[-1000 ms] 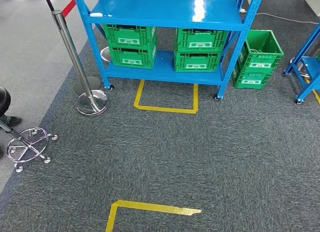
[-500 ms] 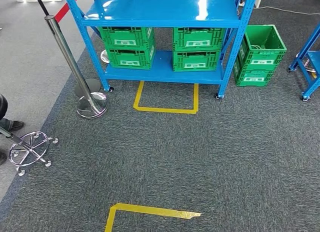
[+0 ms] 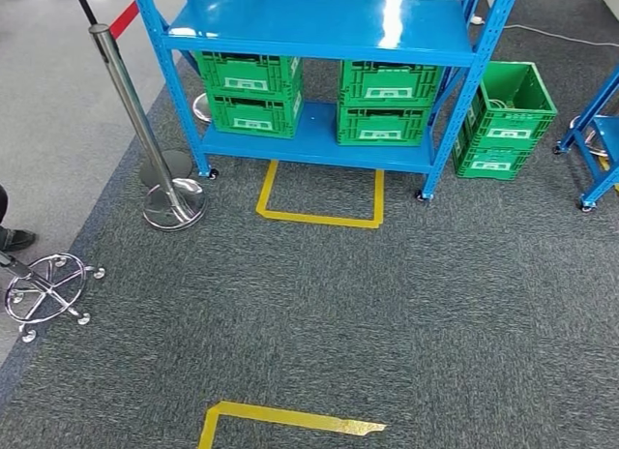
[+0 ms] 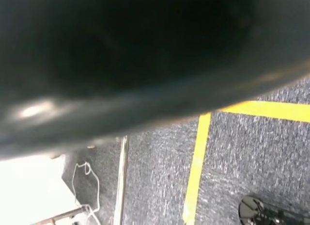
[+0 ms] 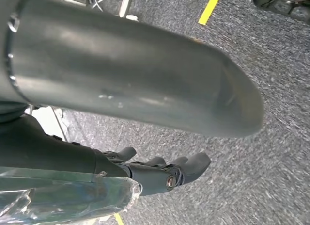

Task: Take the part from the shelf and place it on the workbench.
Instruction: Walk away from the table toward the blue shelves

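Part: not discernible; presumably inside one of the green slotted plastic crates (image 3: 251, 91) on the blue steel shelf (image 3: 321, 23), far centre. Change: whole view shifted slightly, so the robot is walking and the approach is unfinished. Right hand (image 5: 161, 174): fingers released, empty. Left hand (image 4: 146, 55): blurred, fingers cannot be told.

Ahead of me the shelf (image 3: 321, 28) is bright glossy blue, frame and boards alike, with white glare on its top board. The crates (image 3: 251, 91) under it are vivid green, each with a white label strip; another green crate (image 3: 507, 120) beside the shelf has the same white labels. The carpet (image 3: 365, 314) is dark grey with a fine pale speckle, marked with yellow tape (image 3: 321, 217) lines. The post (image 3: 135, 105) is polished silver with a red belt (image 3: 135, 12). The chair base (image 3: 47, 292) is shiny chrome. At my right wrist, my thumb (image 5: 139, 84) is smooth grey and my fingers (image 5: 172, 174) are near-black; clear, glinting plastic (image 5: 66, 198) lies beside them.
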Controlling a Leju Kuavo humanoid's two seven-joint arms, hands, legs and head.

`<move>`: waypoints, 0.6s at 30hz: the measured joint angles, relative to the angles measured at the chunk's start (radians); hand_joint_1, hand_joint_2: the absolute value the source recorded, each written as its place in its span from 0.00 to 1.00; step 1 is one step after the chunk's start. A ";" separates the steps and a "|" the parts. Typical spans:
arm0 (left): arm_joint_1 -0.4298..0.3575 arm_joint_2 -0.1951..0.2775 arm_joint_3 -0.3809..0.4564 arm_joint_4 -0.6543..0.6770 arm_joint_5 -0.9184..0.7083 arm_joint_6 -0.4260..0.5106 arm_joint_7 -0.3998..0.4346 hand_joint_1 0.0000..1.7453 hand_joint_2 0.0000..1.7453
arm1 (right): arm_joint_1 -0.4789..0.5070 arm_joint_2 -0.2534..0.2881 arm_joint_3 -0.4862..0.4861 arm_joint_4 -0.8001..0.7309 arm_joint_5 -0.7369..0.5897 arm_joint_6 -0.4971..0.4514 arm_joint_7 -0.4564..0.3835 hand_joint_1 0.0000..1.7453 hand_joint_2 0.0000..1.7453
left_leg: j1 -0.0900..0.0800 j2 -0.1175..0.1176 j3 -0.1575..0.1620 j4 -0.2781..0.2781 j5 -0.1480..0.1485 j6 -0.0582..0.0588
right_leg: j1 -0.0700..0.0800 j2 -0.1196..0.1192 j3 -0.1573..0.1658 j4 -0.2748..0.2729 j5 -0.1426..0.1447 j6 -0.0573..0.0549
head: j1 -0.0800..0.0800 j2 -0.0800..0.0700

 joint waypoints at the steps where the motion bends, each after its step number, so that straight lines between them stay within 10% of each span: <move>1: 0.001 -0.001 0.000 0.000 0.000 0.000 0.000 0.00 0.00 | 0.001 0.000 0.000 0.000 0.000 0.000 0.000 0.00 0.00 | 0.001 -0.001 0.007 0.001 -0.006 -0.003 | -0.003 0.000 -0.007 -0.009 0.026 0.005 | 0.000 0.000; 5: 0.000 -0.003 0.000 0.000 0.000 0.001 0.000 0.00 0.00 | 0.002 -0.002 0.000 0.001 0.000 0.000 0.000 0.00 0.00 | 0.002 -0.005 0.035 0.012 -0.039 -0.023 | -0.012 0.001 0.081 -0.235 0.174 0.007 | 0.002 0.000; 10: -0.003 -0.001 0.000 0.000 0.001 0.005 0.002 0.00 0.00 | 0.001 -0.002 0.000 0.003 0.000 0.001 -0.001 0.00 0.00 | 0.003 -0.006 0.032 0.040 -0.070 -0.047 | -0.012 0.002 0.105 -0.264 0.166 -0.029 | -0.001 0.000; 14: -0.004 0.000 0.000 0.000 0.001 0.007 0.005 0.00 0.00 | -0.002 -0.002 0.000 0.003 0.000 0.001 -0.002 0.00 0.00 | 0.014 -0.005 -0.094 0.273 -0.168 -0.068 | -0.015 -0.002 0.115 -0.267 0.157 -0.045 | -0.010 0.000; 16: -0.001 0.000 0.000 0.000 0.001 0.007 0.007 0.00 0.00 | -0.001 -0.002 0.000 0.003 0.000 0.001 -0.002 0.00 0.00 | 0.019 -0.005 -0.132 0.314 -0.149 -0.071 | -0.015 -0.002 0.123 -0.267 0.150 -0.044 | -0.010 0.000; 18: 0.000 0.001 0.000 0.000 0.001 0.008 0.008 0.00 0.00 | 0.000 -0.002 0.000 0.003 0.000 0.001 -0.001 0.00 0.00 | 0.022 -0.004 -0.100 0.215 -0.061 -0.068 | -0.015 -0.001 0.137 -0.267 0.141 -0.040 | -0.010 0.000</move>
